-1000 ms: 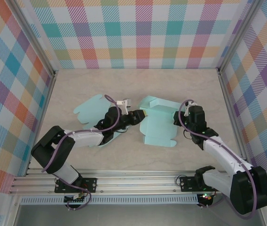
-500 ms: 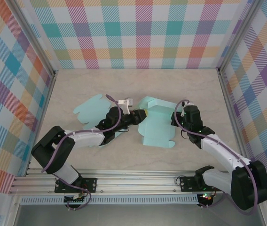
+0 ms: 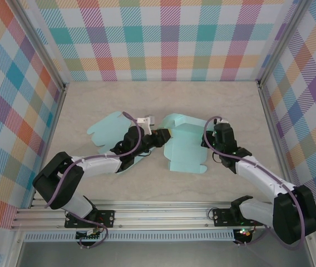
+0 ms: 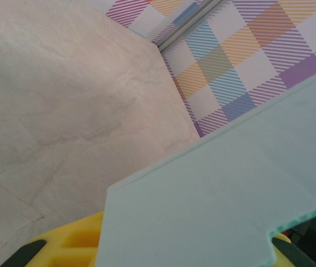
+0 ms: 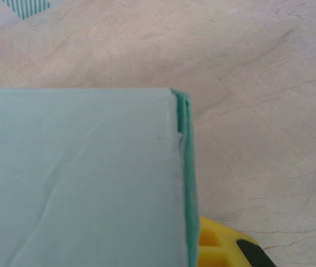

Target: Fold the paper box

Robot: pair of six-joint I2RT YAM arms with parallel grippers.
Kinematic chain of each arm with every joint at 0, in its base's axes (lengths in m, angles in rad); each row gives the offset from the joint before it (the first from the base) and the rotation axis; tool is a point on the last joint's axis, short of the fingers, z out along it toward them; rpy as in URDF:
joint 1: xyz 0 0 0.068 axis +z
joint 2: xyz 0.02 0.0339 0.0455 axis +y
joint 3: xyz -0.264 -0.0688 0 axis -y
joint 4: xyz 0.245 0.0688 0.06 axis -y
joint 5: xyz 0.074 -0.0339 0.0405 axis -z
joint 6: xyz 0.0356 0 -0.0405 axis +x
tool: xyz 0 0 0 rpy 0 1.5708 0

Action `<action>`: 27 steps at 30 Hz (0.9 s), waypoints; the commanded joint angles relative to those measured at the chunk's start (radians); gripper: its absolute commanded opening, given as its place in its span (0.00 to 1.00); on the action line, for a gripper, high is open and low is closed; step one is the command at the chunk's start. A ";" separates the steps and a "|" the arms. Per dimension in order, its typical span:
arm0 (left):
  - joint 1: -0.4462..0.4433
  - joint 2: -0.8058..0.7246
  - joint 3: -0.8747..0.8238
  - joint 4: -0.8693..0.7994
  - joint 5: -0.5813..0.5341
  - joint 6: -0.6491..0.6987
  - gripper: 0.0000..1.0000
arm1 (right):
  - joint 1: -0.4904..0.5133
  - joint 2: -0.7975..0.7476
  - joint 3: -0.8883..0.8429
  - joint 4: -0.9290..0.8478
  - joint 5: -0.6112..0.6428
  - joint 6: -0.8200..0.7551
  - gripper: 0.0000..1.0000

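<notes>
The pale teal paper box (image 3: pixel 187 149) lies partly folded mid-table, its far end raised into a wall. My left gripper (image 3: pixel 165 135) is at the box's left far corner. In the left wrist view a teal panel (image 4: pixel 219 194) spans the gap between its yellow fingers (image 4: pixel 63 247), hiding whether they press on it. On the box's right edge my right gripper (image 3: pixel 207 142) is shut. The right wrist view has that doubled green edge (image 5: pixel 188 183) right against a yellow finger (image 5: pixel 219 245).
A second flat teal sheet (image 3: pixel 105 129) lies at the left, partly under my left arm. Checked walls (image 3: pixel 169 39) close the table on three sides. A metal rail (image 3: pixel 158 214) runs along the near edge.
My right gripper has shifted a little left and away with the box's right edge. The left arm has barely moved at the box's left corner.
</notes>
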 commanded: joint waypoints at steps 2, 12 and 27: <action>-0.012 -0.024 -0.006 0.073 0.014 0.007 0.30 | 0.015 0.032 0.030 -0.064 0.083 -0.031 0.00; -0.012 -0.039 -0.011 0.061 -0.016 0.007 0.37 | 0.040 0.096 0.061 -0.100 0.149 -0.036 0.00; -0.004 -0.058 -0.051 0.030 -0.111 -0.031 0.52 | 0.050 0.097 0.063 -0.115 0.172 -0.025 0.00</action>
